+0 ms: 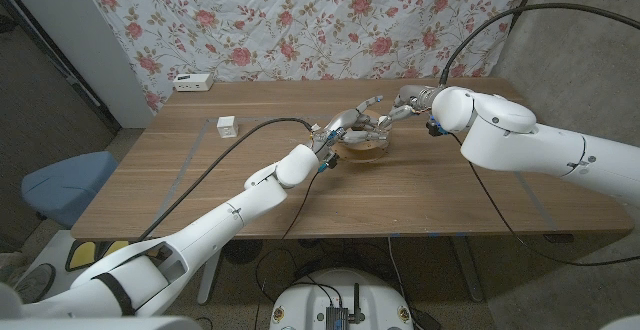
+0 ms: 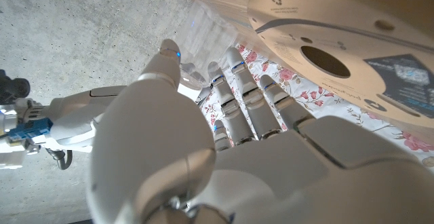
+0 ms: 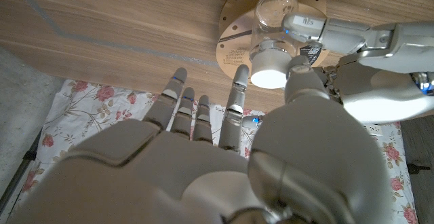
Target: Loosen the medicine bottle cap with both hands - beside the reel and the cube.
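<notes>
Medicine bottle stands on the reel mid-worktop; left hand grasps its clear body. Right hand has fingers at the white cap; its grasp cannot be told. Judged light, smooth and slippery: hold the body firmly, twist at the cap rim.

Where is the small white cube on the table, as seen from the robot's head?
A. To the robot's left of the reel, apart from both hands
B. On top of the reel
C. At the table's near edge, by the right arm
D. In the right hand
A: in the head view the cube sits alone on the table, to the robot's left of the reel, where both hands meet.
</notes>
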{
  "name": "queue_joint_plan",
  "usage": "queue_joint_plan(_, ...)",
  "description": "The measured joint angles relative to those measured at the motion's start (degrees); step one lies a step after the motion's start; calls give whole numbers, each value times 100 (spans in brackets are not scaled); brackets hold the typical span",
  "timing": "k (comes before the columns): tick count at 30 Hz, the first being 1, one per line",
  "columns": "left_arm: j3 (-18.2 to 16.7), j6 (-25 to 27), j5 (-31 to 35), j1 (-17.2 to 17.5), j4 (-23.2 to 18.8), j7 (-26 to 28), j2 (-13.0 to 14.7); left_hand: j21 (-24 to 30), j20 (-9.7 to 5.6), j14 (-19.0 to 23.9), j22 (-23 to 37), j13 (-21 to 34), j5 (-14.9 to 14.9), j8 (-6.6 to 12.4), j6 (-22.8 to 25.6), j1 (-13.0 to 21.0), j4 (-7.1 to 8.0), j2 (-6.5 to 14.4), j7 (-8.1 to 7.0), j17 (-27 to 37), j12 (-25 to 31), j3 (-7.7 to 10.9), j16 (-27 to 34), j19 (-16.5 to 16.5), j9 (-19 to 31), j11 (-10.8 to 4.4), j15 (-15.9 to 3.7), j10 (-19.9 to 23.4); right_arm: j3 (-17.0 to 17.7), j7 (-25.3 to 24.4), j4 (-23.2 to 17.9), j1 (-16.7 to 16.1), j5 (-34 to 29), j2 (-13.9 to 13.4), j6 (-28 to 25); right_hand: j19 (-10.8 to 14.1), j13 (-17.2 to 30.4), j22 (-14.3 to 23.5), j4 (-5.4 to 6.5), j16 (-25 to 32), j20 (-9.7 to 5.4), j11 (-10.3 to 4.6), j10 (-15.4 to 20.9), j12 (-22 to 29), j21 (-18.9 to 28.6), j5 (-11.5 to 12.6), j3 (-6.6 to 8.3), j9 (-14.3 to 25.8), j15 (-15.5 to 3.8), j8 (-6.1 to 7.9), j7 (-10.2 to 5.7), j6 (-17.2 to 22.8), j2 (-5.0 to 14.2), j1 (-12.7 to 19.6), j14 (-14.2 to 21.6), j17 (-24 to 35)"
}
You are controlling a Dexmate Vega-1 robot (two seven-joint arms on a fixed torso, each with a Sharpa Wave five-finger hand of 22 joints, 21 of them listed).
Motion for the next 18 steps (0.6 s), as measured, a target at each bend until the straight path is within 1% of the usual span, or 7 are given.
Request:
queue_joint_plan(1, 0, 1, 0, 0, 0, -1, 0, 0, 0, 0, 0, 0, 0, 0, 0, 0, 6, 0, 0, 0, 0, 6, 0, 0, 0, 0, 0, 0, 7, 0, 3, -11, 0, 0, 0, 10, 0, 0, -7, 0, -10, 0, 0, 0, 0, 0, 7, 0, -49, 5, -8, 51, -19, 20, -10, 0)
queue_joint_plan(2, 1, 3, 0, 0, 0, -3, 0, 0, 0, 0, 0, 0, -1, 0, 0, 0, 18, 0, 0, 0, -1, 18, 0, 0, 0, 0, 0, 0, 16, -4, 7, -24, -16, 0, 19, 17, 0, 0, -7, 0, -17, -2, 2, 0, 0, 0, 7, 16, -59, 13, -16, 56, -14, 25, -20, 0)
queue_joint_plan(3, 1, 4, -1, 0, 0, -4, 0, 0, 0, 0, 0, 0, -1, 0, 17, 0, 19, 0, -17, 0, -1, 19, 0, 0, 0, 0, 0, 0, 22, -6, 10, -34, -34, 1, 33, 17, 0, 0, -14, 0, -17, -31, 31, 0, 0, 0, 14, 24, -59, 52, -48, 91, 10, 49, -20, 0)
queue_joint_plan(6, 3, 6, -3, 0, 1, -7, -3, 0, 0, 0, 0, 0, -5, 0, 33, 0, 0, 0, -28, 0, -3, 48, 0, 0, 0, 1, 0, 2, 41, -16, 18, -71, -76, 6, 52, 51, 0, 0, -30, 0, -51, -71, 71, 44, 0, 0, 30, 25, -89, 109, -60, 183, 4, 88, 11, 0)
queue_joint_plan(8, 3, 7, -5, 0, 5, -8, -5, 0, 0, 0, 0, 0, -5, 0, 61, 0, 0, 0, 0, 0, -8, 48, 0, 0, 0, 6, 0, 6, 49, -19, 22, -84, -94, 8, 62, 51, 0, 0, -30, 0, -51, -72, 72, 44, 0, 0, 30, 24, -89, 121, -90, 213, 11, 96, 11, 10)
queue_joint_plan(15, 8, 12, -20, -21, 43, -22, -21, 0, 0, 0, 0, 0, -6, 0, 61, -25, 0, -21, 1, 0, -10, 48, 0, 0, 0, 12, 0, 12, 101, -19, 66, -151, -109, 31, 69, 82, 0, 13, -54, 0, -81, -72, 72, 44, 0, -1, 53, 42, -120, 152, -131, 254, 31, 116, 42, 27)
queue_joint_plan(18, 8, 12, -26, -21, 43, -30, -21, 0, 0, 0, 0, -1, -6, 0, 92, -26, 0, -20, -31, 0, -11, 48, 0, 0, 0, 12, 0, 12, 126, -20, 85, -179, -177, 41, 117, 93, 0, 13, -57, 40, -93, -123, 123, 44, 0, -6, 55, 33, -122, 159, -150, 273, 34, 152, 44, 27)
